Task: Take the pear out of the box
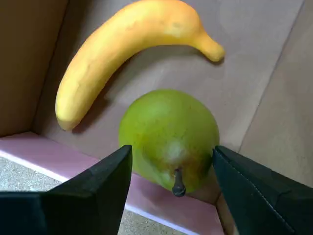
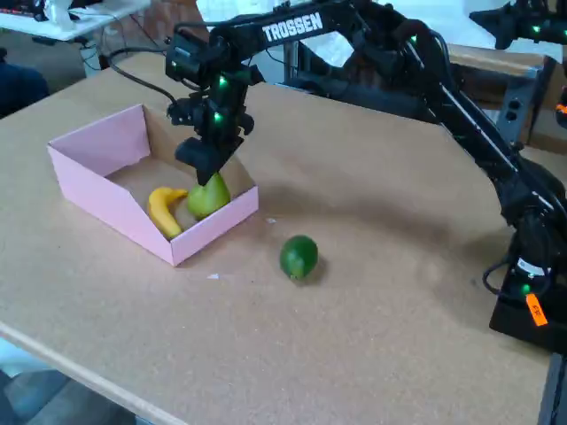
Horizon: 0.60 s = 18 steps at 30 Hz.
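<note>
Pear [image 1: 168,137] sits in box [image 2: 89,181] corner, next to banana [image 1: 122,49]. Fingers [image 1: 171,169] spread wide, one each side of pear, not squeezing yet. Looks light, hard, smooth & slippy. Best grab: fat round middle, not thin stem.

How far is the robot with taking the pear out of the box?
Done: the gripper is lowered into the box, open fingers on either side of the pear. In hand: nothing is gripped yet. Left: close, lift the pear away from the banana, set it outside.
</note>
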Each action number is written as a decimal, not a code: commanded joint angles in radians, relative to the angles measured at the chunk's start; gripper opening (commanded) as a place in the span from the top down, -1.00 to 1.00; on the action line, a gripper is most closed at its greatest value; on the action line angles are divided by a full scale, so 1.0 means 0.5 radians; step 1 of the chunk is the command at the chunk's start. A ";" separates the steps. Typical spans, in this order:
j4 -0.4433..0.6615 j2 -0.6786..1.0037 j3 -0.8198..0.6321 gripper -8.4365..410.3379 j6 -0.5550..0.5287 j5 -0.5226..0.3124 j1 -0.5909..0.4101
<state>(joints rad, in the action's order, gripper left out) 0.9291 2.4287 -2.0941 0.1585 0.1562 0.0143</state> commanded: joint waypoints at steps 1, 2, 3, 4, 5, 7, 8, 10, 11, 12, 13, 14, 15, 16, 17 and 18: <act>0.005 0.001 0.002 -0.11 0.003 0.005 0.000; 0.005 0.001 0.002 -0.10 0.003 0.005 0.000; 0.006 0.001 0.002 -0.09 0.004 0.005 0.000; 0.006 0.001 0.002 -0.07 0.003 0.004 0.000; 0.007 0.001 0.002 -0.05 0.002 0.004 0.000; 0.008 0.001 0.002 0.01 0.003 0.004 0.001; 0.008 0.001 0.002 0.06 0.002 0.003 0.001; 0.009 0.001 0.002 0.16 0.002 0.002 0.000; 0.009 0.001 0.002 0.22 0.002 0.001 0.001; 0.009 0.001 0.002 0.28 0.002 0.002 0.001; 0.010 0.001 0.002 0.34 0.002 0.002 0.001; 0.011 0.001 0.002 0.39 0.002 0.002 0.001; 0.011 0.001 0.002 0.43 0.002 0.002 0.001; 0.011 0.001 0.002 0.47 0.001 0.002 0.001; 0.011 0.001 0.002 0.49 0.001 0.002 0.000; 0.011 0.001 0.002 0.50 0.002 0.002 0.001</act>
<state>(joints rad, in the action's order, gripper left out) 0.9333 2.4287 -2.0930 0.1581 0.1566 0.0147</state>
